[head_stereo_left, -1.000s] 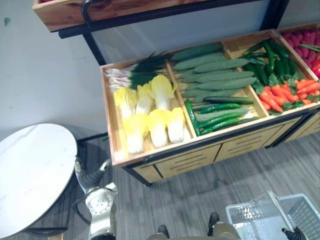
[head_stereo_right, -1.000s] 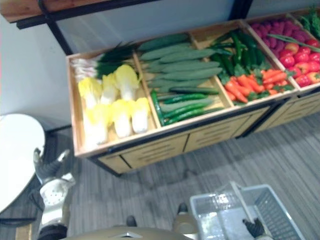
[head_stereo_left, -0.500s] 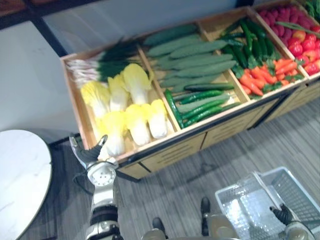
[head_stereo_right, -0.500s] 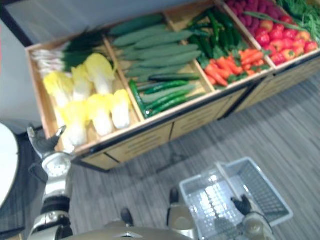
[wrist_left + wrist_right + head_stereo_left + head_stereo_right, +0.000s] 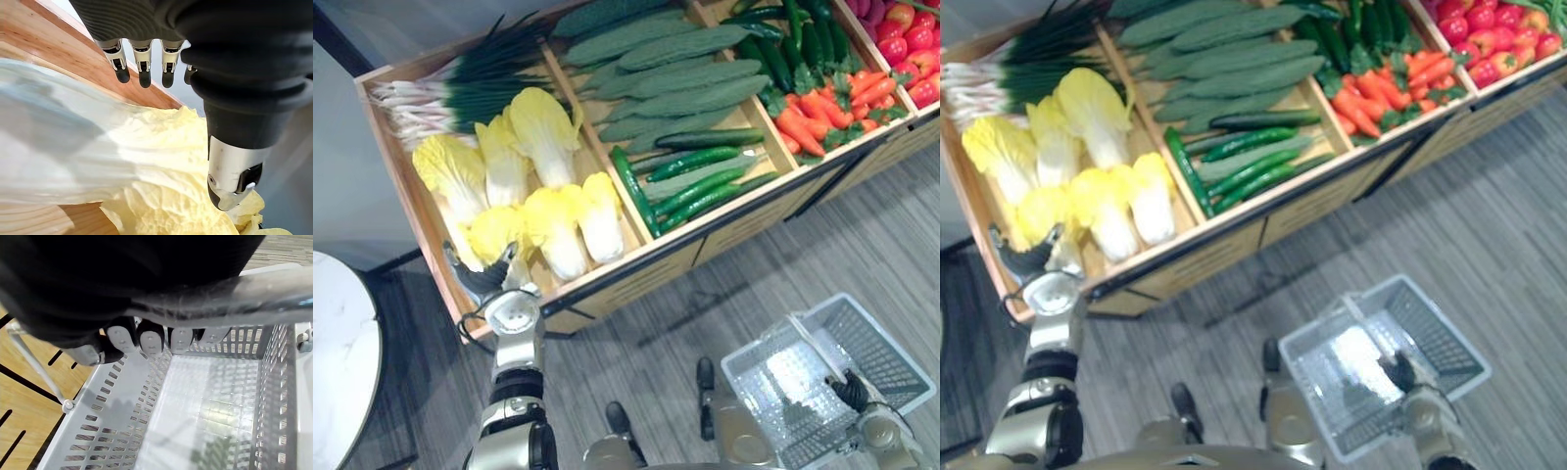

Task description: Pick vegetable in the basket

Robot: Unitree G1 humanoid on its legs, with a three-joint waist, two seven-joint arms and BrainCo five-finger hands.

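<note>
The step in hand appears to be the reach for a pale yellow leafy cabbage [image 5: 495, 235] in the front left corner of the wooden produce crate [image 5: 406, 186]. The left hand [image 5: 485, 281] should sink lower and span the firm middle, not loose leaves. It is wide open just over the cabbage, holding nothing. The right hand [image 5: 850, 390] is curled round the handle of the empty grey mesh basket [image 5: 893, 343].

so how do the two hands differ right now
The left hand has straight fingers and holds nothing, hovering at a napa cabbage; the right hand is curled round the basket handle. The left hand is up at the wooden display bin, the right hand low over the grey floor. Both wear dark ribbed covers.
</note>
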